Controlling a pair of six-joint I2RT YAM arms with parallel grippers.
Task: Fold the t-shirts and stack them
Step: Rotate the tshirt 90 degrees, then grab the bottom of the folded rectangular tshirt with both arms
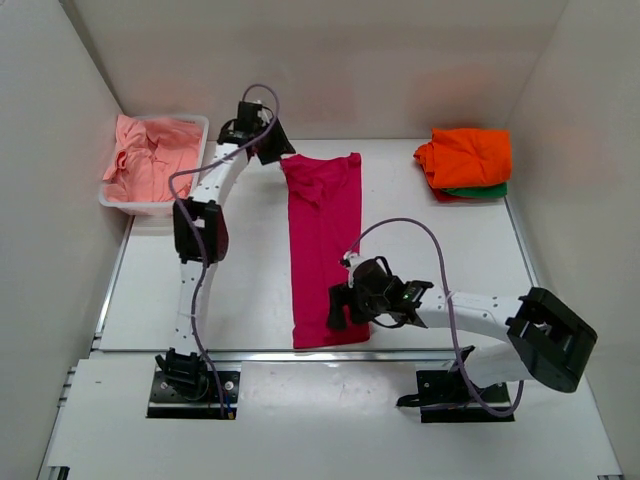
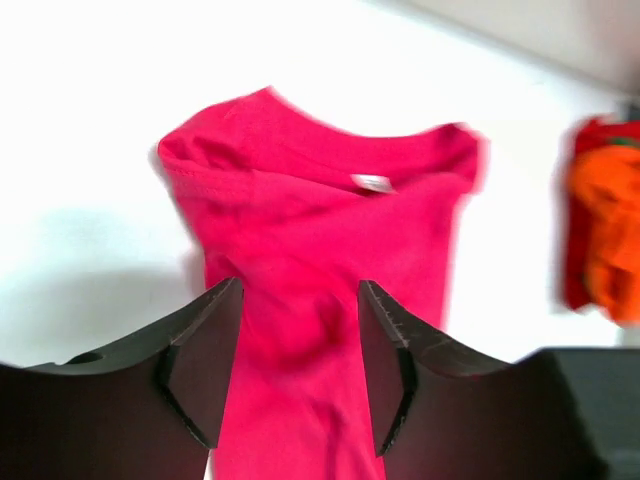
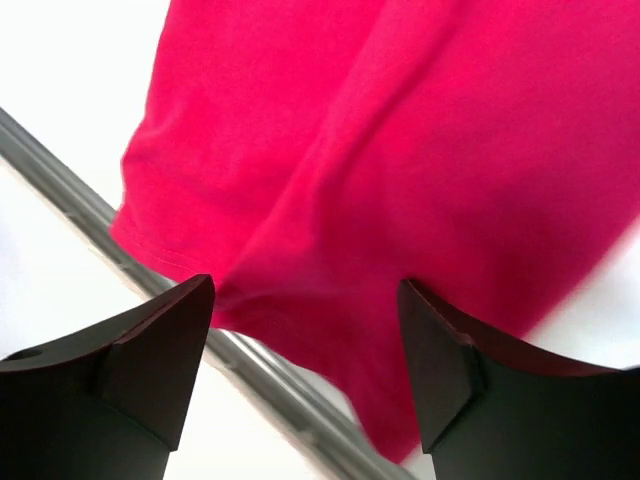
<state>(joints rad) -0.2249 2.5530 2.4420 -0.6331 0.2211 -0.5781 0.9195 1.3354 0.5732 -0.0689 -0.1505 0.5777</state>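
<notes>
Nearest the arm bases, the right gripper (image 1: pixel 340 303) hangs over the hem end of the magenta t-shirt (image 1: pixel 325 230). Its wrist camera shows the jaws spread wide with nothing pinched between them. That close view holds only red cloth (image 3: pixel 400 150) and a grey metal strip (image 3: pixel 70 195) running slantwise under the hem, so the rest of the garment is cut off. The overhead camera gives the whole shape: the shirt lies on the white table (image 1: pixel 240 290) as a long narrow band, hem at the near edge and collar toward the back wall, its sleeves tucked out of sight. At the collar end the left gripper (image 1: pixel 270 148) stands just off the shirt's far left corner, jaws also well apart and gripping nothing. Its own view is motion-blurred, with the cloth (image 2: pixel 320 230) showing between the dark fingers (image 2: pixel 205 350). Only this view catches a small white neck label (image 2: pixel 372 182) (too smeared to read any writing). Farther left, a white plastic tub (image 1: pixel 135 207) holds crumpled salmon pink t-shirts (image 1: pixel 150 155), and how many cannot be told. At the far right an orange t-shirt (image 1: pixel 468 155) is folded on top of a green t-shirt (image 1: pixel 485 190), of which only an edge peeks out. A red sliver sits lowest, and the left wrist view shows it more clearly than the overhead.
</notes>
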